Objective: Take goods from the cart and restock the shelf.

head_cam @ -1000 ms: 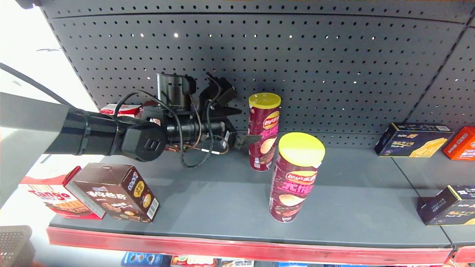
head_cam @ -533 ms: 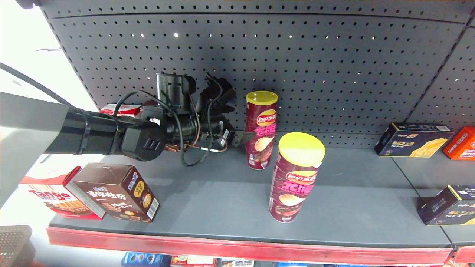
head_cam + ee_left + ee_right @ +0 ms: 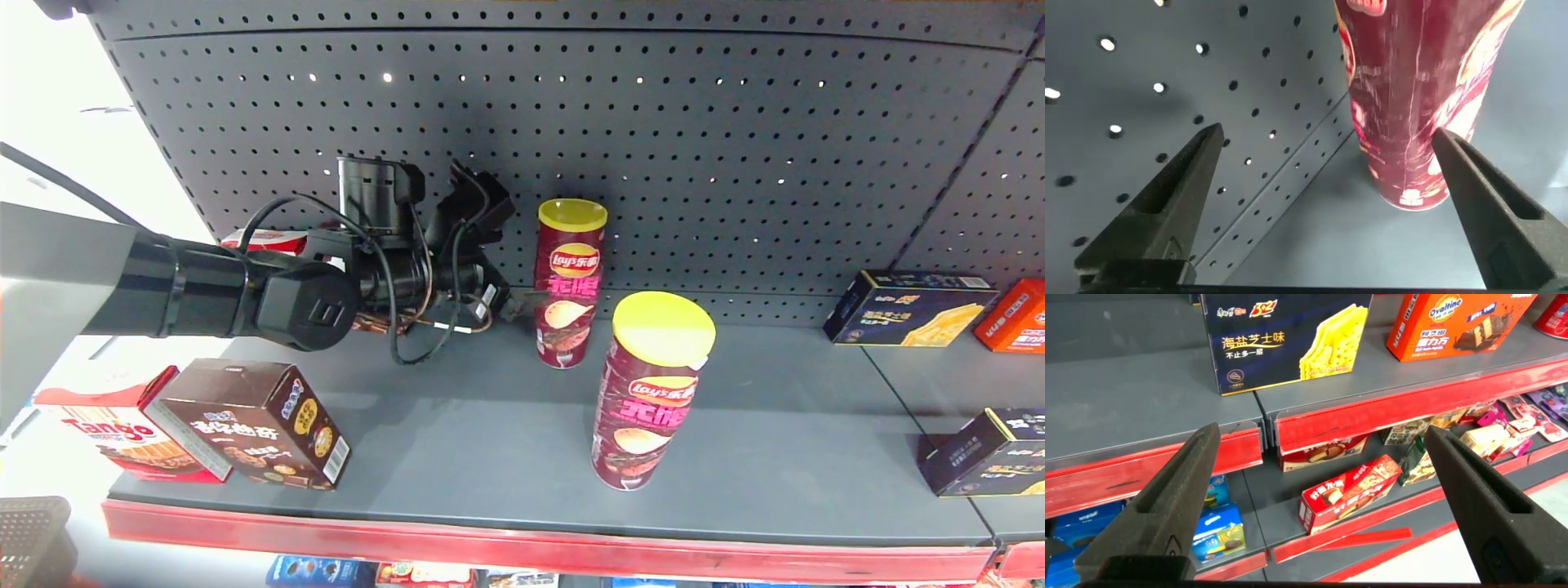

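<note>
Grey pegboard point(image 3: 735, 122) backs a grey shelf point(image 3: 457, 441) with a red front edge. At the far left, below the shelf's near corner, sits a dark mesh basket point(image 3: 33, 535). On the shelf's near left stand a red box point(image 3: 106, 437) and, touching its right side, a brown box point(image 3: 253, 420), both angled.

Behind them the left arm point(image 3: 204, 290) stretches rightward above the shelf, close to the pegboard, with a red-and-white packet point(image 3: 265, 239) partly hidden behind it. The left gripper point(image 3: 513, 282) is released, its fingers point(image 3: 1167, 204) spread wide. One fingertip lies just beside the left side of the far can point(image 3: 567, 282); whether it touches cannot be told. In the left wrist view this gripper point(image 3: 1327, 135) points at the far can point(image 3: 1421, 90), which stands beyond the fingertips and is not clasped.

That can, maroon with a yellow lid, stands upright at the back of the shelf against the pegboard. The near can point(image 3: 649, 392), of the same kind, stands upright a little right of it and closer to the front edge, apart from it.

Further right, a blue box point(image 3: 906, 309) lies at the back, an orange box point(image 3: 1016, 314) beside it at the edge, and a second blue box point(image 3: 984, 453) nearer the front.

The right gripper point(image 3: 1321, 437) is also released, fingers wide apart, facing a dark box point(image 3: 1286, 339) and an orange carton point(image 3: 1454, 322) on a red-edged shelf, with red packs point(image 3: 1347, 498) on the level below.
</note>
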Available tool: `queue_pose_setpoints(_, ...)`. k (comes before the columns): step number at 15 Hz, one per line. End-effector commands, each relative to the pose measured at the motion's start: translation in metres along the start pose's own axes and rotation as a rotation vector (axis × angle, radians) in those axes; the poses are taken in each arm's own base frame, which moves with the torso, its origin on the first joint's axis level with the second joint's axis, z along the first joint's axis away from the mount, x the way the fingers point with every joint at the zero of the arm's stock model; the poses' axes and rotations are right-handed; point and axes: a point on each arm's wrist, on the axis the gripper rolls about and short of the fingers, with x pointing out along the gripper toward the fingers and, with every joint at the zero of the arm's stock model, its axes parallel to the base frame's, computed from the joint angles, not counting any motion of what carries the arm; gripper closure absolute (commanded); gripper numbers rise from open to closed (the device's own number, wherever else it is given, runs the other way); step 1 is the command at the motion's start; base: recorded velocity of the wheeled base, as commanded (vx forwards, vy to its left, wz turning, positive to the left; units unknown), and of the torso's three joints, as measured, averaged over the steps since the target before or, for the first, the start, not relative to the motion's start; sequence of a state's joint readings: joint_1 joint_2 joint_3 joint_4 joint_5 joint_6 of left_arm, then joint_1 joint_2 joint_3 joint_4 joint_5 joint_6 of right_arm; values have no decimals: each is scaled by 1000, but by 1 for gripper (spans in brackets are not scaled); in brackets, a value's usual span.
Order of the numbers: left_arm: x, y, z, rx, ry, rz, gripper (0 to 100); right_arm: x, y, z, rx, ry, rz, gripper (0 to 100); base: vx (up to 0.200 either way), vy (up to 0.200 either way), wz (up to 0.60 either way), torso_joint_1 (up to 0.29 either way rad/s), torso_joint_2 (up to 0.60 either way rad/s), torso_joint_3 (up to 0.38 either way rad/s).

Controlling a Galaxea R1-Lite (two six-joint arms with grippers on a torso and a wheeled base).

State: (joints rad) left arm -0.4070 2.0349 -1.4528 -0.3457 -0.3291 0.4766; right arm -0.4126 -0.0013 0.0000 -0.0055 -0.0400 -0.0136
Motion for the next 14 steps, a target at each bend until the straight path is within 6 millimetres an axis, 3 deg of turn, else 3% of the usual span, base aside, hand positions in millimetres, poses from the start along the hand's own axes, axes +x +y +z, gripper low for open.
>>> queue_pose_setpoints(1,-7,0,8,0,-16,4,0,0,0,0,0,1,0,0,0,0,0,0,0,0)
queue_pose_setpoints(10,-37,-7,23,-10,102,67,0,0,0,0,0,1,0,0,0,0,0,0,0,0)
queue_pose_setpoints(14,-34,-15,17,-3,204,205,0,0,0,0,0,1,0,0,0,0,0,0,0,0)
